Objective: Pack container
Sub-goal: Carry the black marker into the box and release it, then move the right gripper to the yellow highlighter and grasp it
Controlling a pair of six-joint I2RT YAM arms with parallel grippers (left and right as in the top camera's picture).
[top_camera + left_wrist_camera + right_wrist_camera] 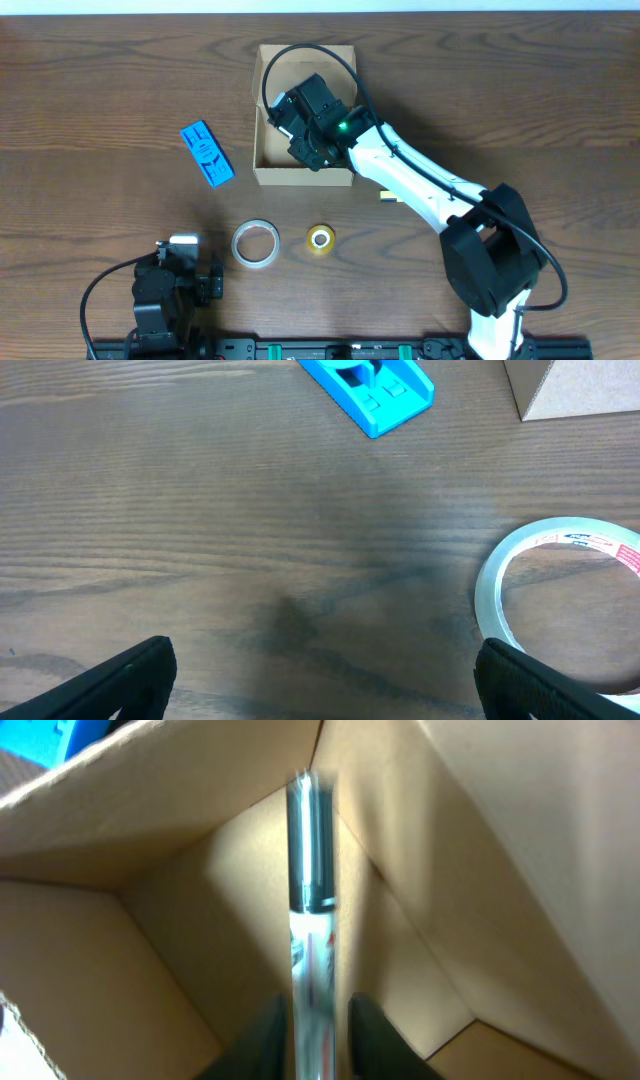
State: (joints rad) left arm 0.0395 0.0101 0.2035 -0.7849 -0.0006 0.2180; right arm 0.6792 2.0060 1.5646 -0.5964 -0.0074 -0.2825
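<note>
The tan cardboard container (262, 168) stands open at the back middle of the table. My right gripper (305, 130) is down inside it, letting go of a slim shiny pen-like stick (310, 900) that points toward the container's inner corner (180, 870). My left gripper (320, 685) is open and empty, low over the table near its front left; it sits at the front left in the overhead view (190, 285). A clear tape roll (255, 244) lies just right of it, also in the left wrist view (560, 610).
A blue flat tool (207, 153) lies left of the container, also in the left wrist view (370, 390). A small yellow tape roll (320, 238) lies in front of the container. A small yellow item (388, 196) peeks out under my right arm.
</note>
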